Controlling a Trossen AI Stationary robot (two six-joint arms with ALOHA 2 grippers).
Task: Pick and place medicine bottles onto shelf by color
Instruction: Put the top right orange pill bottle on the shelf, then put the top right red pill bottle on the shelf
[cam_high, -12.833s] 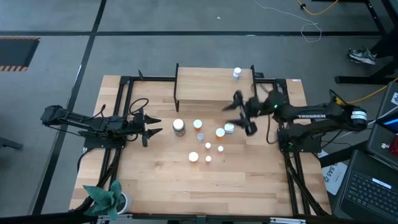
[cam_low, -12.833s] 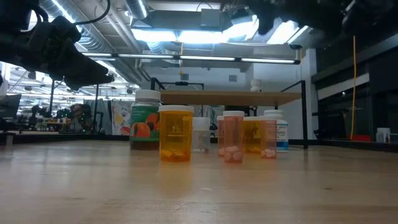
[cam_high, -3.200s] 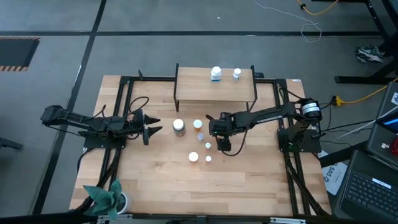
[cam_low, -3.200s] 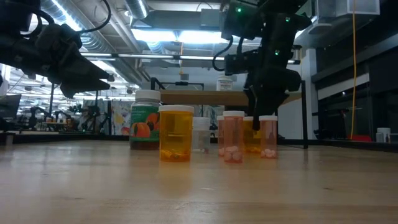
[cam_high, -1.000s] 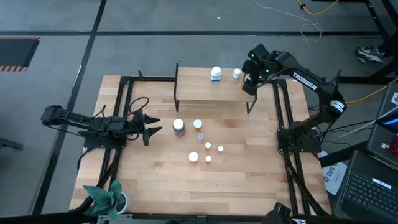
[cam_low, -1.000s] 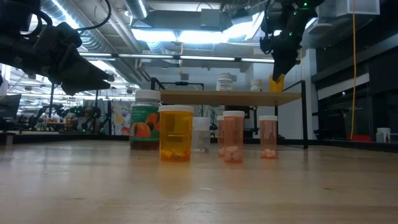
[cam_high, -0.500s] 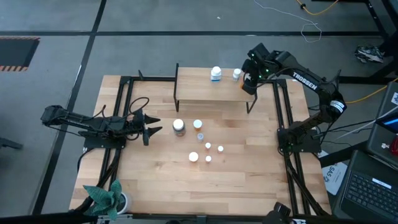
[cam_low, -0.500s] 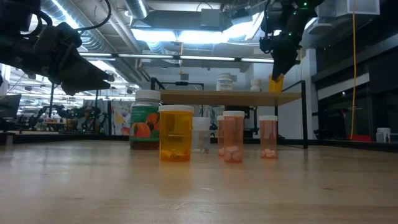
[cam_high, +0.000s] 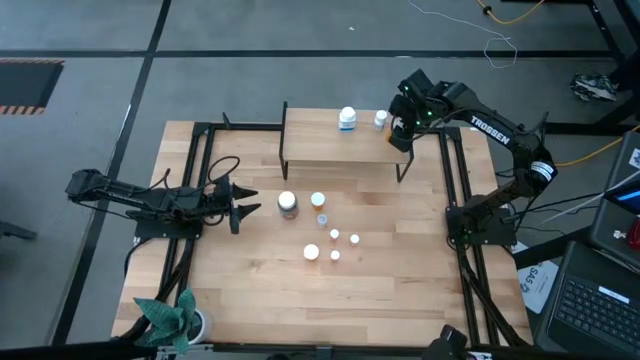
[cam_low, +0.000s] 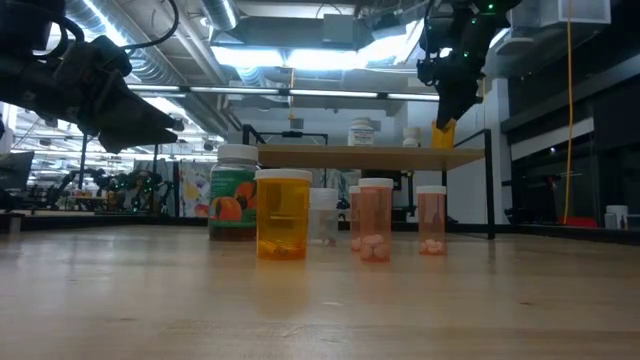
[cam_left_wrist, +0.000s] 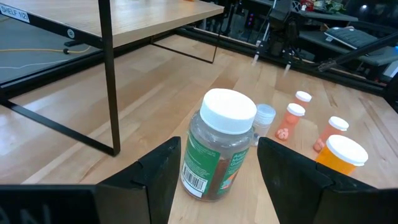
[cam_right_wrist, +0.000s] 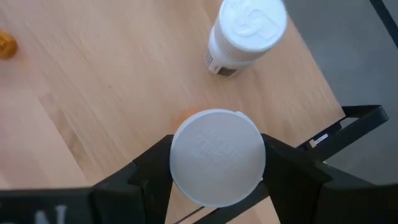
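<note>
White-capped bottle (cam_right_wrist: 217, 157) in claw (cam_right_wrist: 214, 163)

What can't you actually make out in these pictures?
- Right tool, right wrist view: the white-capped orange bottle it grips shows almost only its cap; whether it touches the light-wood shelf is hidden.
- Small white bottle on the shelf, high view: too small to read.
- Green-labelled bottle, left wrist view: its contents are unclear behind the label.

The floor (cam_high: 250, 90) is grey, crossed by dark seam lines, with a hazard-striped patch (cam_high: 28, 85) at upper left. A yellow cable (cam_high: 515, 12) runs along the upper right. A laptop (cam_high: 590, 300) sits at lower right. In the low view, ceiling light panels (cam_low: 290, 55) and ducting (cam_low: 150, 60) occupy the upper frame.
</note>
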